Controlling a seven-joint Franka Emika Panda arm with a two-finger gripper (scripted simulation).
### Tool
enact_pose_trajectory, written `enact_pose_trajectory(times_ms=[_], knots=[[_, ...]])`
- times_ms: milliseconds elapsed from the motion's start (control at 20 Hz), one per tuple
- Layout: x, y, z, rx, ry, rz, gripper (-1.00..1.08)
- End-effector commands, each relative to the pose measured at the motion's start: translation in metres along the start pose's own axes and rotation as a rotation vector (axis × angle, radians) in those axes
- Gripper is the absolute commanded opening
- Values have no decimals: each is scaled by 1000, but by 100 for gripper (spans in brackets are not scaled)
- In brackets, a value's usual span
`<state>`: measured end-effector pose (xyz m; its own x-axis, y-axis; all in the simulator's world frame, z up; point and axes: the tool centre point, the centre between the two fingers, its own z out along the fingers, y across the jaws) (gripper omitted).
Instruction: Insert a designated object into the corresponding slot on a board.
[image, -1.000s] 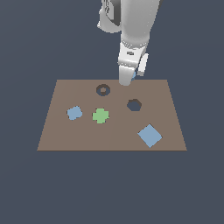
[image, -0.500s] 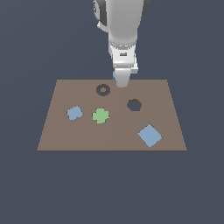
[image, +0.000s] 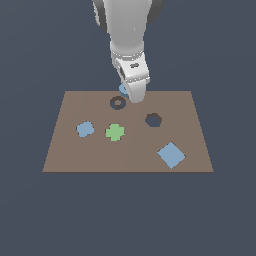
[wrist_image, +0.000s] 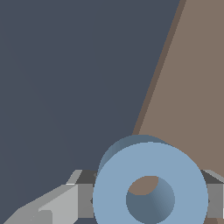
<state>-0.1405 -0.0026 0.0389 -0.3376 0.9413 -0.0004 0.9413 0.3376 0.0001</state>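
I have gripper (image: 131, 94) pinching ring (wrist_image: 150, 185) between jaws, held above board (image: 70, 150) near far edge. Slot (image: 117, 103) sits just toward near edge from ring. I judge short move needed, ring hole over peg.

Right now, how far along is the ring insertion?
Done: the light blue ring is picked up and sits between the jaws of the gripper. In hand: carrying it above the board's far edge beside the ring-shaped slot. Left: centring it over the peg, lowering it, and releasing; the slot is empty.
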Motion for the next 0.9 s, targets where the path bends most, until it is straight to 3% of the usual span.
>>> enact_pose_trajectory(times_ms=[0,450,850], knots=[[-9,3,-1,0,0,-80,-100],[-34,17,-1,0,-1,-304,-100],[-46,27,-2,0,-1,-430,-100]])
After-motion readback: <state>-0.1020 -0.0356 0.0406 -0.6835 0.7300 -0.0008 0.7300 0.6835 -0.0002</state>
